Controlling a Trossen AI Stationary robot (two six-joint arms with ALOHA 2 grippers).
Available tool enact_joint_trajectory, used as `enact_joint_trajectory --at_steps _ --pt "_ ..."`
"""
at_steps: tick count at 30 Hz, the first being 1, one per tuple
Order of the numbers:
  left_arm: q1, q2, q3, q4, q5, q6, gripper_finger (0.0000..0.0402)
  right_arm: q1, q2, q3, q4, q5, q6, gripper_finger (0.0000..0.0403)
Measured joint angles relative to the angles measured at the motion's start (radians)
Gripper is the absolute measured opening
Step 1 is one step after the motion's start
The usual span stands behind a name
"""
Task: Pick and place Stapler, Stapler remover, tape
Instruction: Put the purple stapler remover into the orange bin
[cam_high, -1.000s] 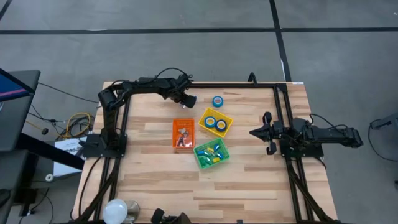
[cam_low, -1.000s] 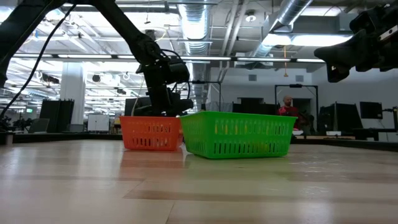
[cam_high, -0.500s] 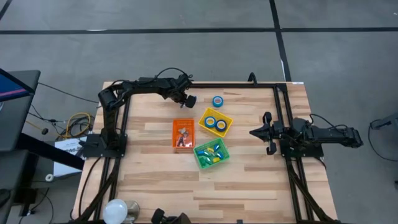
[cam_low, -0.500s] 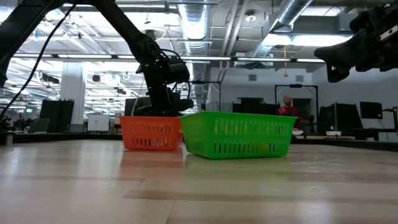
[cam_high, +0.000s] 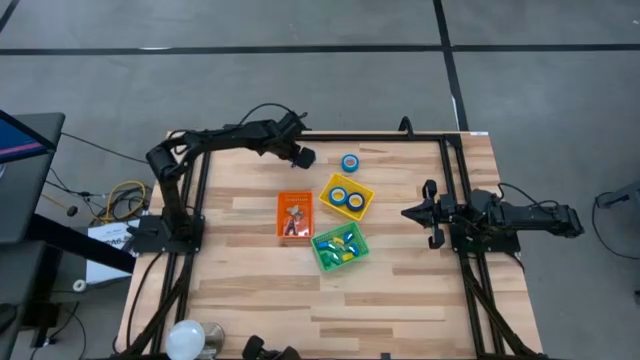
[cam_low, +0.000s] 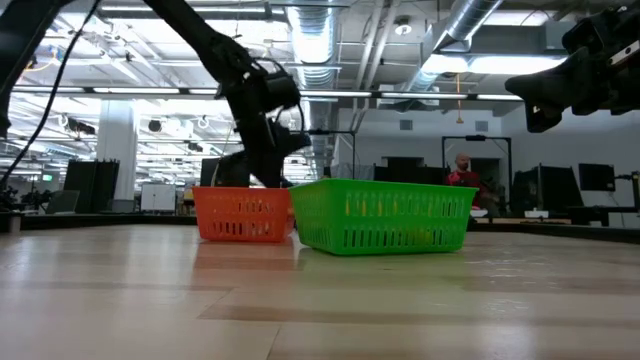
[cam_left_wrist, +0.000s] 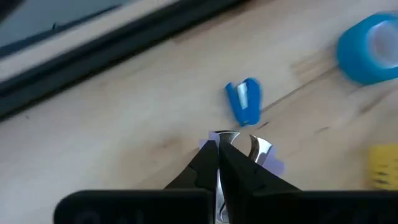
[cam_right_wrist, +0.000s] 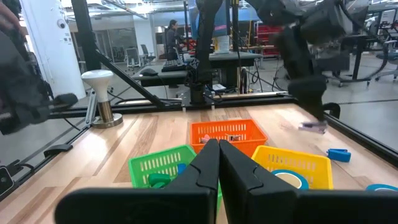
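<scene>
Over the wooden table's (cam_high: 250, 290) far edge, seen from above, the left gripper (cam_high: 303, 157) hangs at nine o'clock of a round blue tape roll (cam_high: 349, 162), while the right gripper (cam_high: 416, 213) waits at three o'clock of the yellow plastic bin (cam_high: 346, 196). Through the left wrist camera, its fingers (cam_left_wrist: 205, 163) pinch a small lilac-and-metal staple remover (cam_left_wrist: 249, 149); a blue stapler lies on the wood beyond. Through the right wrist camera, that gripper's own fingers (cam_right_wrist: 205, 169) sit pressed together.

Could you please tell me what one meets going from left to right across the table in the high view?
White-domed stand → orange bin → yellow bin → right pincer. Left out, as overlapping: the left pincer, the green bin, the loose tape roll.
</scene>
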Motion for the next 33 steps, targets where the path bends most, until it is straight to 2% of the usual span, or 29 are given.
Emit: enact_joint_trajectory --at_steps 14,22,33 --pt "-0.077 -0.182 0.000 0.003 0.014 0.021 0.0002 0.000 0.000 0.000 0.000 0.000 0.000 0.0001" --pt "-0.162 -0.233 0.000 0.010 0.052 0.066 0.0002 0.000 0.000 0.000 0.000 0.000 0.000 0.0001" --pt "-0.316 -0.242 0.000 0.012 0.087 0.080 0.0002 0.000 0.000 0.000 0.000 0.000 0.000 0.0001"
